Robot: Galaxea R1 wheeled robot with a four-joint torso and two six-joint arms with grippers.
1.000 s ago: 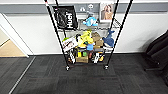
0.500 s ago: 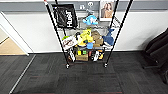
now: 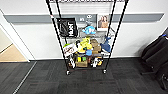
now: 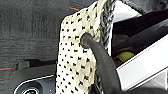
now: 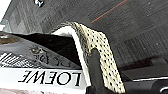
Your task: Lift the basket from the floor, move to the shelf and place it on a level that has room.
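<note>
My basket (image 4: 75, 65) hangs above the floor (image 3: 85, 82), shelf (image 3: 86, 45) at twelve o'clock; my grippers are clamped on the basket.

A cream-and-dark checkered basket (image 4: 75, 62) hangs above the grey carpet floor (image 3: 82, 82); the black wire shelf (image 3: 85, 37) stands against the wall.
</note>
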